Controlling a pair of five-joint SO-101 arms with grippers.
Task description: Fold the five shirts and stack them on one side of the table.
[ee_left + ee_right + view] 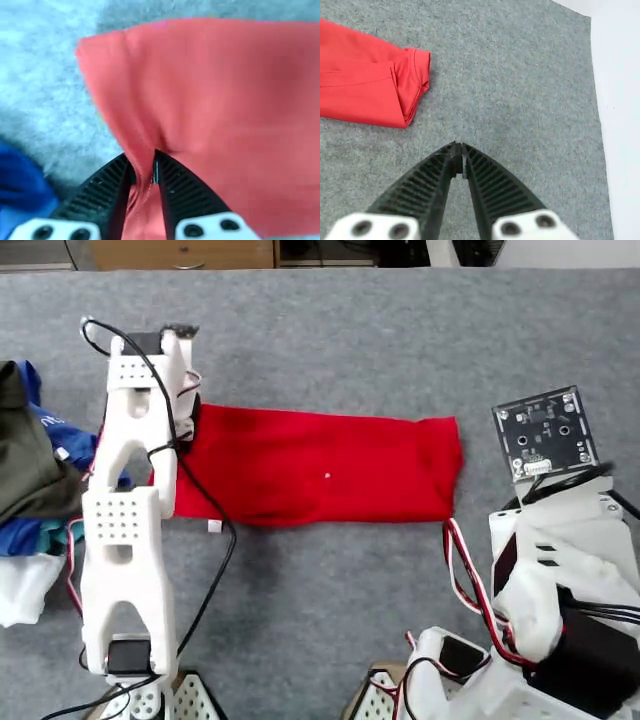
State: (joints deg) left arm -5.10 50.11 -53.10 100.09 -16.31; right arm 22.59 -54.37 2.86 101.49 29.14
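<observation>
From above, the red shirt lies folded in a long band across the middle of the grey table, with the left arm over its left end. A heap, probably other shirts, sits at the left edge.

Left wrist view: the left gripper pinches a fold of red cloth.

Right wrist view: the right gripper hangs closed and empty near the shirt's other end.

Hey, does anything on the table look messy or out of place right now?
The heap of clothes at the table edge beside the left arm is crumpled, neither folded nor stacked. The red shirt lies as a tidy long strip, one end pinched by the left end effector.
</observation>
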